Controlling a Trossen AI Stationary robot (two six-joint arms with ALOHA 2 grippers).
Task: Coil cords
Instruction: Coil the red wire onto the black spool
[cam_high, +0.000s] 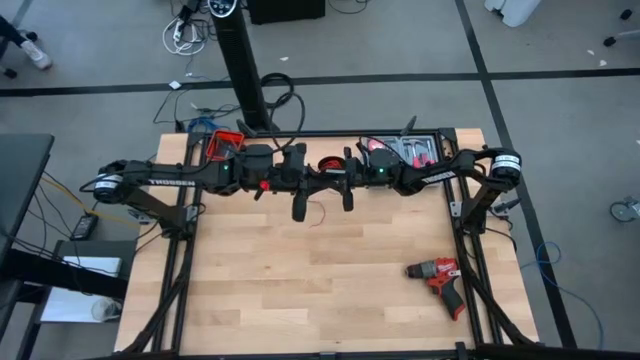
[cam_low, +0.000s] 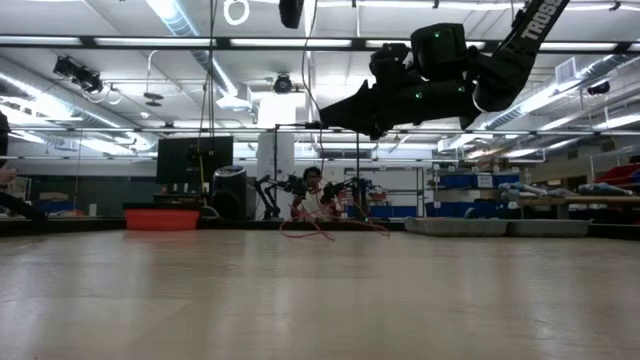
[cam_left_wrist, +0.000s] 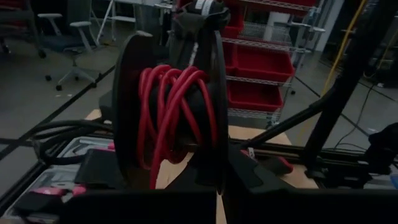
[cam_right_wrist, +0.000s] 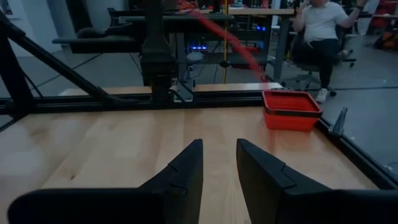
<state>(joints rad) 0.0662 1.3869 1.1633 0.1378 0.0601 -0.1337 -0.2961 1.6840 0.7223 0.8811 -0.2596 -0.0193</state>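
Hanging between the two raised tools, the red cord (cam_high: 329, 166) sits wound on a spool; left tool (cam_high: 298, 208) closed, right tool (cam_right_wrist: 219, 163) parted.

Thin red cord (cam_high: 318, 213) trails on the light wooden table (cam_high: 300, 290) centre-far; red-and-black power drill (cam_high: 440, 276) lies near-right; shallow red plastic tray (cam_high: 224, 144) sits far-left.

Front table (cam_high: 300, 290) open; drill (cam_high: 440, 275) front-right; arms crowd rear

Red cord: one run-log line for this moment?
thin red cord: wound on black spool | left gripper: shut | right gripper: open, empty | drill: untouched
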